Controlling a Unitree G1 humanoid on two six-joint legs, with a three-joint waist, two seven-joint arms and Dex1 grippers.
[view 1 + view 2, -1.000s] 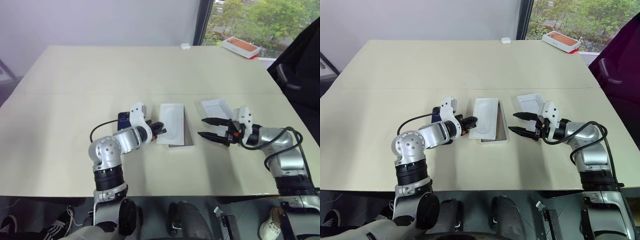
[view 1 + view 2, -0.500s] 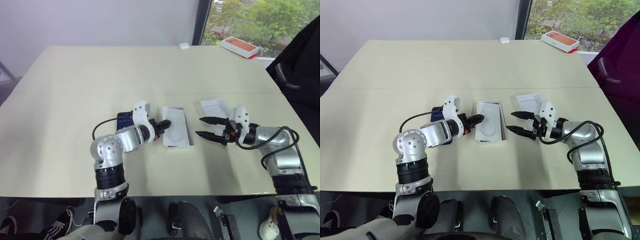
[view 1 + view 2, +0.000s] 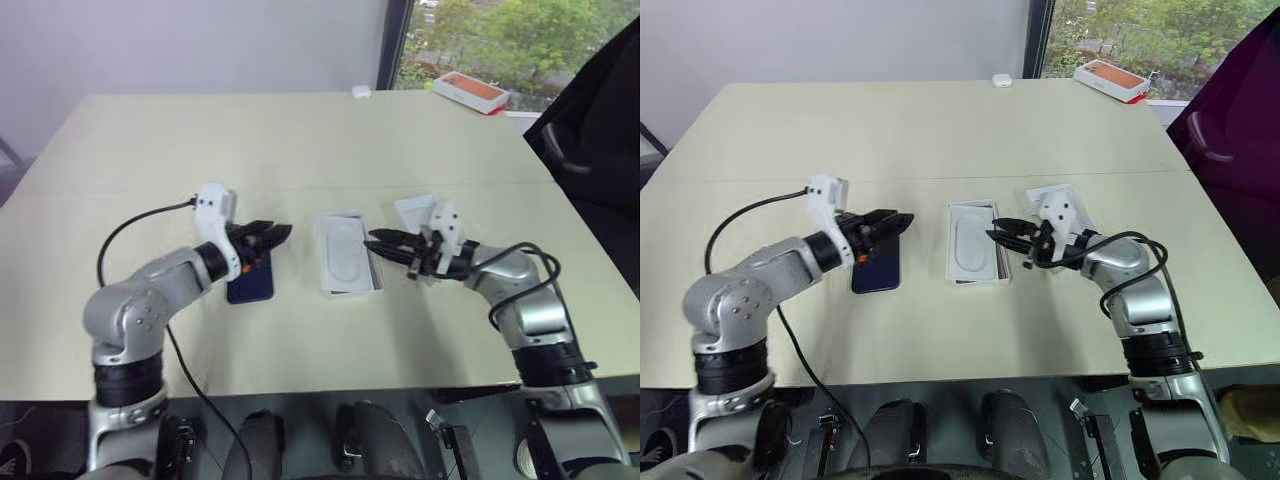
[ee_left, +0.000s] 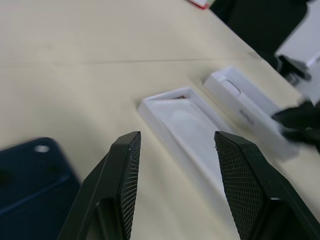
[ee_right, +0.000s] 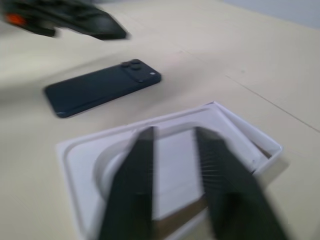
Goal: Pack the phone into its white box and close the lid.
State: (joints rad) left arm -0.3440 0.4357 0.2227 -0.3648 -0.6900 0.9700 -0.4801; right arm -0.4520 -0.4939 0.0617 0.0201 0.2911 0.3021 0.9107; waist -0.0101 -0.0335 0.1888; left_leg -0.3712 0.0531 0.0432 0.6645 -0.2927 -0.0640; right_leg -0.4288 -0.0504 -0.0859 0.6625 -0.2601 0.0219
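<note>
The dark navy phone (image 3: 250, 281) lies flat on the table, left of the white box (image 3: 352, 292). A thin white insert (image 3: 345, 255) with an oval recess rests in the box, and a strip of tan floor shows along the box's right side. My left gripper (image 3: 280, 237) hovers part open well above the table, pointing toward the box. My right gripper (image 3: 375, 241) sits at the box's right edge over the insert with its fingers drawn together, and nothing is visibly held. The lid (image 3: 411, 210) lies behind the right gripper.
An orange-topped box (image 3: 470, 92) and a small white item (image 3: 360, 91) lie at the table's far edge. A black cable (image 3: 140, 222) trails from my left arm. A dark chair (image 3: 590, 110) stands off the right side.
My left gripper pulled back left from the box and opened, uncovering the phone. My right gripper moved left to the box's edge and closed. The camera view shifted too.
</note>
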